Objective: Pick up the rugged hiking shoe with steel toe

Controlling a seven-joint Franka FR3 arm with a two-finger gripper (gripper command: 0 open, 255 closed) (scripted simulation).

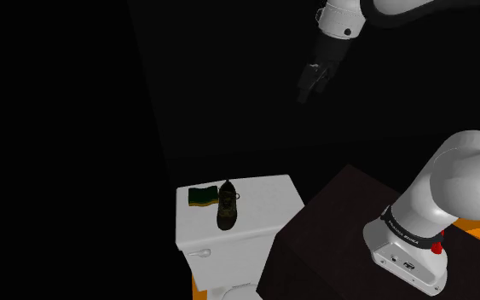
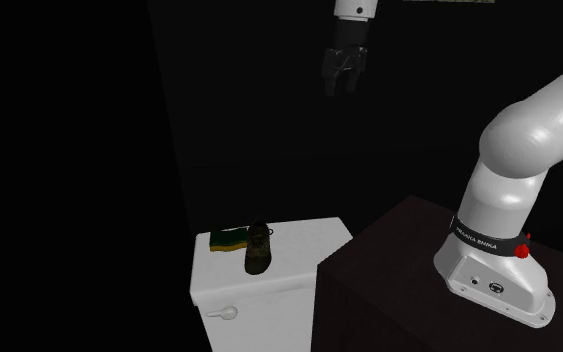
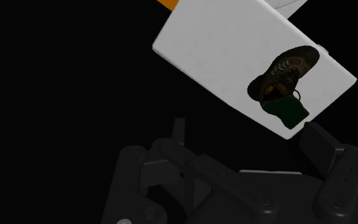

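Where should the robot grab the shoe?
Probably across the narrow middle of the shoe, coming straight down: it stands on its sole on the toilet tank lid, long sides open. A sponge sits by its heel, so stay off that end.

Black band round the foot of the white arm, just above its base; small white capitals run along it; in the second exterior view they read FRANKA EMIKA; shoulder view, same band, same white lettering, slanted with the band; there too faint to make out with certainty.
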